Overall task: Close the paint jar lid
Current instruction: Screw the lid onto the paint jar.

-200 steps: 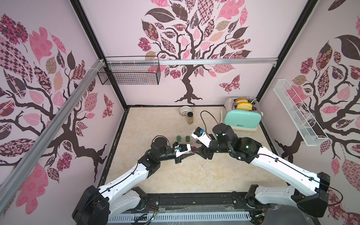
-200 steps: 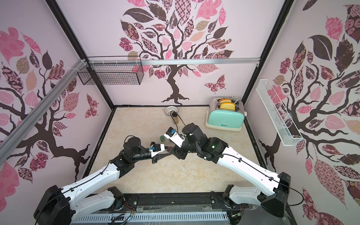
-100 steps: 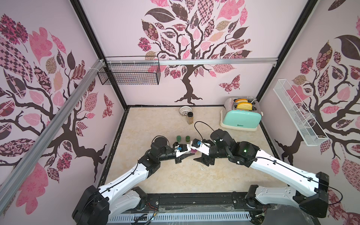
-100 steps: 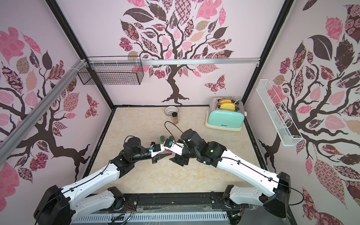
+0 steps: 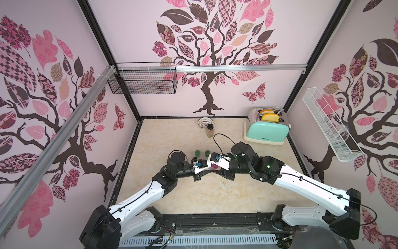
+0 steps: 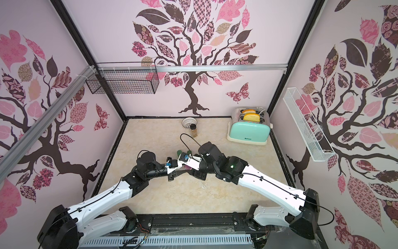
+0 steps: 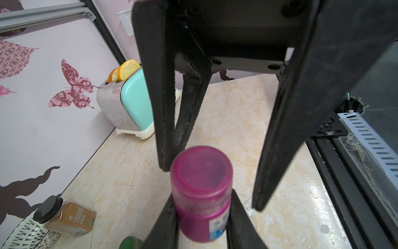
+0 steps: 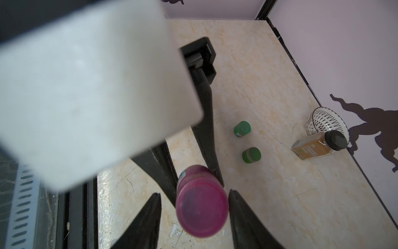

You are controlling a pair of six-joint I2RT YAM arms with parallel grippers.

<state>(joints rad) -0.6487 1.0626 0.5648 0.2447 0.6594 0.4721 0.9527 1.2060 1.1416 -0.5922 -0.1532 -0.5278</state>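
The left end effector point(image 7: 201, 231) is clamped on the magenta paint jar point(image 7: 199, 212), over the tabletop point(image 7: 120, 172). The right end effector point(image 8: 194, 192) straddles the jar's lid point(image 8: 201, 212), its jaws slightly parted and not yet clamping it.

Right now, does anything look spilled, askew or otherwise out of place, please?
Nothing stands out. The magenta paint jar is upright in the left pincer, its lid looks level, and no paint is spilled. Both green jars and the ground cinnamon jar stand upright.
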